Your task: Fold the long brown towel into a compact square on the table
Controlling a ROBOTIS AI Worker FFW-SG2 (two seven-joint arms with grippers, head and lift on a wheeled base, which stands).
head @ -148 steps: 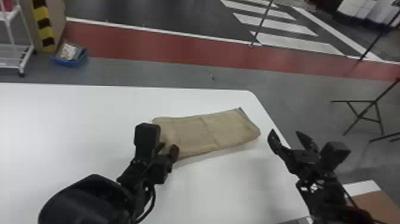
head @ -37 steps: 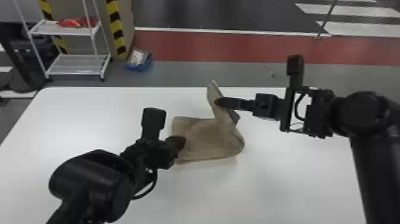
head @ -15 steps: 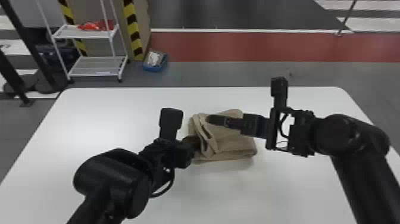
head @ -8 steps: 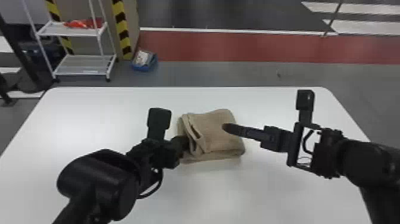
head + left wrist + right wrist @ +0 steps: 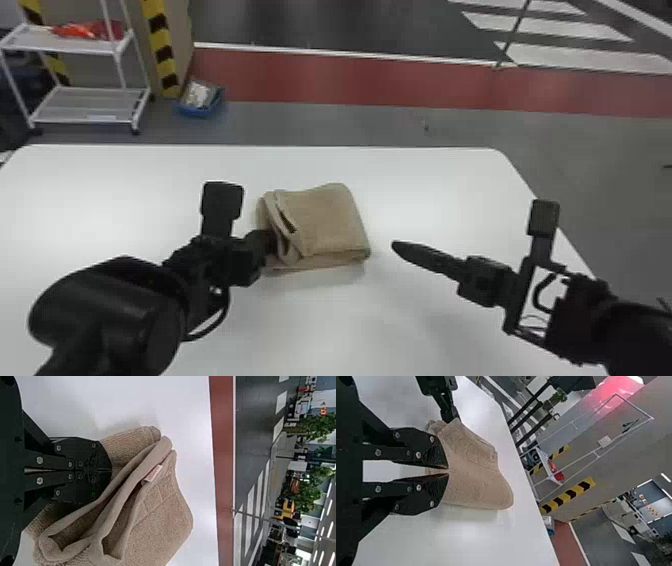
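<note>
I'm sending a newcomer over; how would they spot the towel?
On the white table, look between the left gripper and the right gripper. The towel is the folded brown bundle there, soft cloth unlike its hard black neighbours.

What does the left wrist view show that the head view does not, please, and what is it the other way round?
The left wrist view adds a small white label on a folded edge of the towel, and green trees in the background.

The head view adds the right gripper, to the right of the towel, plus a white shelf cart and a blue box beyond the table.

Both share the folded towel, the left gripper at it, the white table and the red floor strip.
</note>
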